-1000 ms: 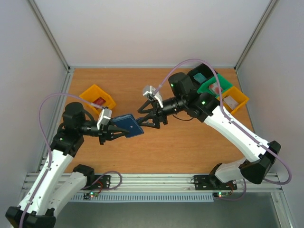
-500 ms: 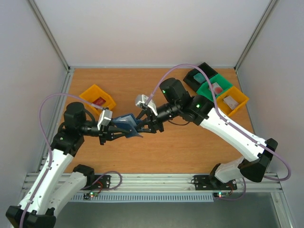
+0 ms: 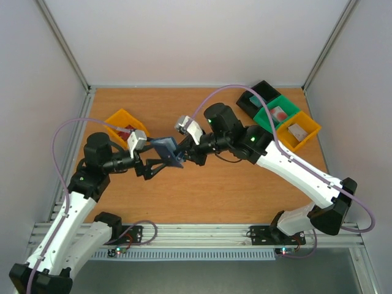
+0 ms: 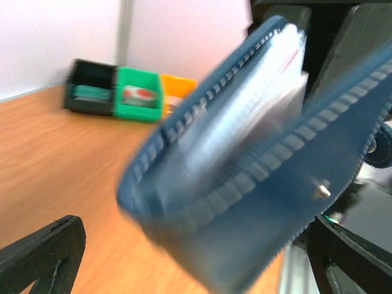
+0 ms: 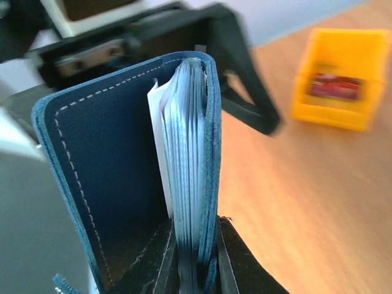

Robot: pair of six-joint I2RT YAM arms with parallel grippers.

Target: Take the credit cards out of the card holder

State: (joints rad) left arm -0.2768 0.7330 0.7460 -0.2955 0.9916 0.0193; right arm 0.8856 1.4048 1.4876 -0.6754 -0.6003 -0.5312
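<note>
Pincer on the left [image 3: 156,166]: stands spread wide, grips nothing. From the left wrist, shows one black finger [image 4: 43,254] low at the left edge and the other low at the right edge, with the card holder [image 4: 245,184] looming blurred between and above them. Just behind and to the left, on the worktop [image 3: 214,190]: left yellow bin [image 3: 116,119], with a red card [image 3: 127,131] lying in it.

Next to the right: card holder [image 3: 168,150], navy, mid-worktop between the two arms, just past the left fingertips and apart from them. Looks lifted off the wood. Stands on edge, covers slightly parted, a small metal stud [image 4: 320,191] on the outer flap. Carries a tight stack of pale leaves [image 5: 187,153] between the covers; cannot tell cards from pockets there.

Right pincer [image 3: 185,154]: pinches the card holder at its lower edge, one finger inside against the leaves, the other on the outside of one cover in the right wrist view.

Far right, at the back corner, in a touching row: black bin [image 3: 262,93], green bin [image 3: 278,110], right yellow bin [image 3: 304,130], well apart from both pincers.
</note>
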